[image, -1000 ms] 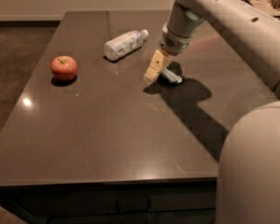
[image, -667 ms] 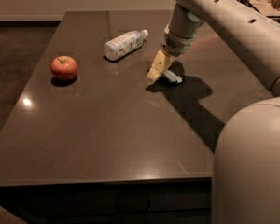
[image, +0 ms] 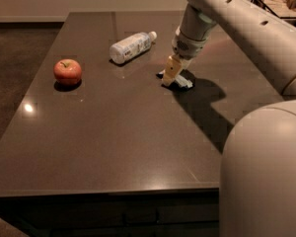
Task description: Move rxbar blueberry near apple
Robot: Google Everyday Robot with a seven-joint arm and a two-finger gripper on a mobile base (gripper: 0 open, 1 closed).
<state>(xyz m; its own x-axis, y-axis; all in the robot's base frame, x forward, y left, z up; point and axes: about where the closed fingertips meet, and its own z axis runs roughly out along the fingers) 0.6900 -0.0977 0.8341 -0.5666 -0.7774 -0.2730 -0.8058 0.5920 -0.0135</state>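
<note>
I judge the grasp step in hand; the gripper (image: 171, 72) is down at the dark, flat, white-patched rxbar blueberry (image: 183, 82), right of centre; grip state I cannot tell; next move calls for a secure hold, then carrying left to the round red apple (image: 67, 71).

Dark table (image: 113, 147) — apple (image: 67, 71), bottle (image: 130, 47), rxbar blueberry (image: 183, 82) at end effector (image: 170, 76)

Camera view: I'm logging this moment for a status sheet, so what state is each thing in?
apple: upright, stem up, on the table.
bottle: lying on its side.
rxbar blueberry: flat on the table, partly hidden.
end effector: down at the rxbar blueberry, far from the apple.
</note>
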